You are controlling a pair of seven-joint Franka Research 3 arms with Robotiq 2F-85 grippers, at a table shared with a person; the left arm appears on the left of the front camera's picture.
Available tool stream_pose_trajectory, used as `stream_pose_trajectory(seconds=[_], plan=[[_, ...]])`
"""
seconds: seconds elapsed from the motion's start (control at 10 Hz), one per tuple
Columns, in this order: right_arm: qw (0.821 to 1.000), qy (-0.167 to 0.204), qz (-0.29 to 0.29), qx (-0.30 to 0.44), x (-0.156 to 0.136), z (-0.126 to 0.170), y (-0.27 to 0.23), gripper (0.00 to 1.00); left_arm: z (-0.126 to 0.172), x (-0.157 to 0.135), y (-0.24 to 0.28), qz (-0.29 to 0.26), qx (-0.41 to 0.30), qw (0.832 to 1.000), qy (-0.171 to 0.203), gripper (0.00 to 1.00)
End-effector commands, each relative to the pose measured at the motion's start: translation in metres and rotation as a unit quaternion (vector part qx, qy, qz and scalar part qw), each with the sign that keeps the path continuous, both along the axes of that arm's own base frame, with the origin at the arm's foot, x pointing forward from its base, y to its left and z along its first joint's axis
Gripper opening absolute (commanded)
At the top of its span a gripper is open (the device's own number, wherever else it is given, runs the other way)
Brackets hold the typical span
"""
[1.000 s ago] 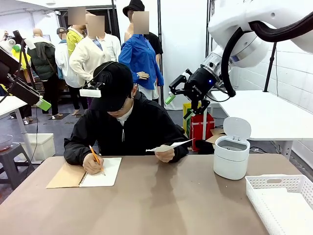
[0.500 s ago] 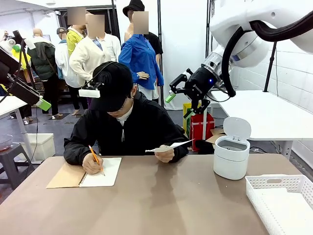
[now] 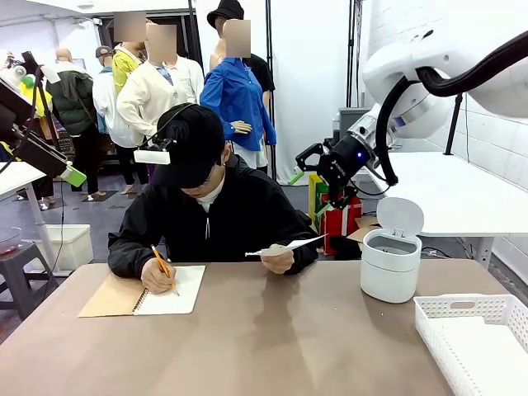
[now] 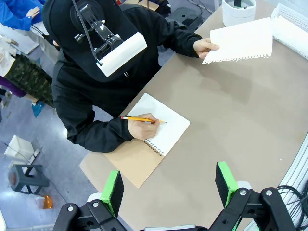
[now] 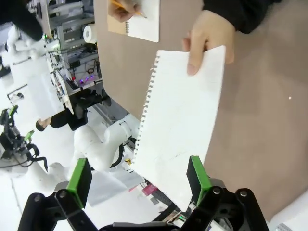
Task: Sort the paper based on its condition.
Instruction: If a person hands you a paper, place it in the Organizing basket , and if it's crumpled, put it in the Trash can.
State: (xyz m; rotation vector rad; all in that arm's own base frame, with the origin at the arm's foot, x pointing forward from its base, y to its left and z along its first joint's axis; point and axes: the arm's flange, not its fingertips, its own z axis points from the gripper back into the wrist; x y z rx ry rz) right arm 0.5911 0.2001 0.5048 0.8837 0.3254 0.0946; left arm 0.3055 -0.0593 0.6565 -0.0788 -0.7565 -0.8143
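Observation:
The person at the far side holds a flat white sheet of paper up above the table in one hand. My right gripper hangs open in the air above and just right of that sheet. In the right wrist view the paper, with a torn perforated edge, lies between and beyond the green pads, apart from them. My left gripper is open high over the table, with the paper far off at the upper right.
The person's other hand writes with a pencil in a tan-covered spiral notebook at the table's left. A white lidded bin stands at the right. A white slotted basket sits at the near right corner.
My right arm has shifted right and lowered, bringing its open gripper down closer to the held sheet. The person and the sheet have stayed put.

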Motion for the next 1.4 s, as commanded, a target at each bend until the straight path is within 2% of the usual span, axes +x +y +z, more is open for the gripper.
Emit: stream_pose_trajectory(seconds=[0.0, 0.4, 0.9, 1.3], plan=[[0.999, 0.039, -0.015, -0.027, 0.006, -0.011, -0.001, 1.0, 0.0, 0.0, 0.0, 0.0, -0.001, 1.0, 0.0, 1.0], [0.996, 0.083, -0.024, -0.039, -0.007, -0.042, -0.008, 1.0, 0.0, 0.0, 0.0, 0.0, -0.001, 1.0, 0.0, 1.0], [0.99, 0.141, -0.022, 0.013, -0.019, -0.079, 0.009, 1.0, 0.0, 0.0, 0.0, 0.0, -0.001, 1.0, 0.0, 1.0], [0.989, 0.142, -0.018, 0.041, -0.013, -0.096, 0.018, 1.0, 0.0, 0.0, 0.0, 0.0, -0.001, 1.0, 0.0, 1.0]])
